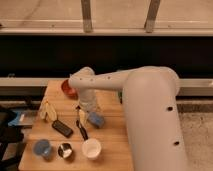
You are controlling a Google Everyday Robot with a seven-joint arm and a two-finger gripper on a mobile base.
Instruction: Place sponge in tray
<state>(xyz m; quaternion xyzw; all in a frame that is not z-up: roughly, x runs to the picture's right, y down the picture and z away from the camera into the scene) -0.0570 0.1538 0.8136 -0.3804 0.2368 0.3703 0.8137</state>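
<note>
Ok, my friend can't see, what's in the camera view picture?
A big white robot arm reaches down over a wooden table, its gripper low beside a light-blue sponge. Around them sit a red bowl, a banana, a black device, a blue cup and a white cup.

Dim warm light, soft shadows; jaws low beside the sponge [96, 120].
</note>
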